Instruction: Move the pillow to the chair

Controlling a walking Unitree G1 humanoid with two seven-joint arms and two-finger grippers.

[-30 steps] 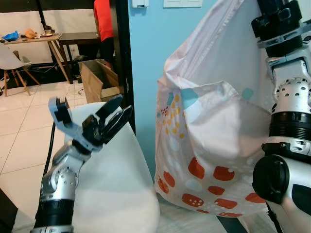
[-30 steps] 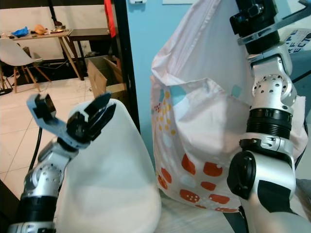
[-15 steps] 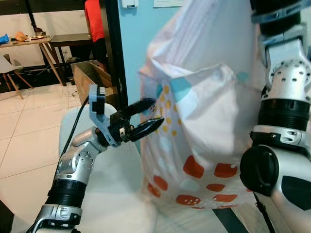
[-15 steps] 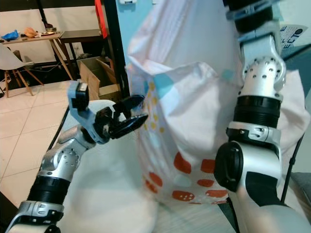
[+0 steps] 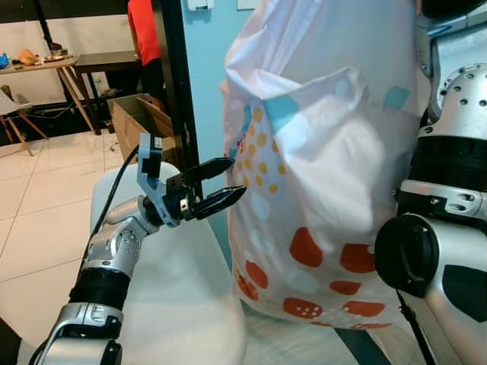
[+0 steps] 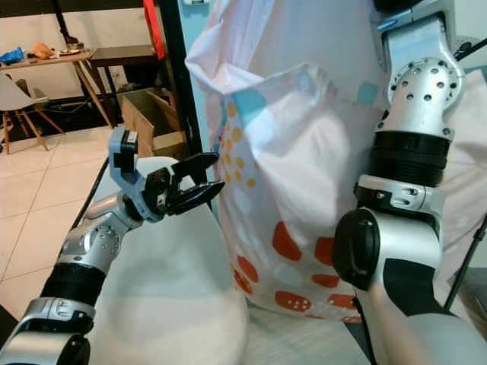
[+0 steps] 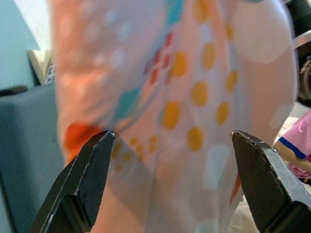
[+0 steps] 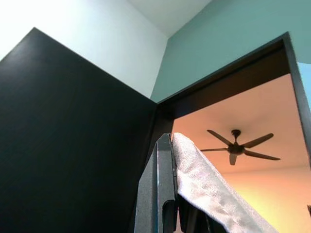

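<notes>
A white pillow (image 5: 327,152) with orange, yellow and teal spots hangs upright in front of me. My raised right arm (image 5: 449,175) holds it from above. In the right wrist view the right gripper (image 8: 171,194) is shut on a fold of the pillow's white cloth (image 8: 204,189). My left gripper (image 5: 228,179) is open, with its fingertips at the pillow's left edge. In the left wrist view its two black fingers (image 7: 85,179) stand wide apart with the spotted cover just beyond them. The white chair (image 5: 175,289) sits below the left arm, and the pillow's lower corner hangs beside its right edge.
A black door frame post (image 5: 171,76) stands right behind the left gripper. Past it are an open cardboard box (image 5: 137,122), a person in a red top (image 5: 144,38), a wooden table (image 5: 38,65) and tiled floor (image 5: 38,205). A teal wall (image 5: 209,84) is behind the pillow.
My left gripper has swung right from above the chair to the pillow's left edge, still open. The pillow has drifted left, closer to the chair. The camera has shifted a little.
</notes>
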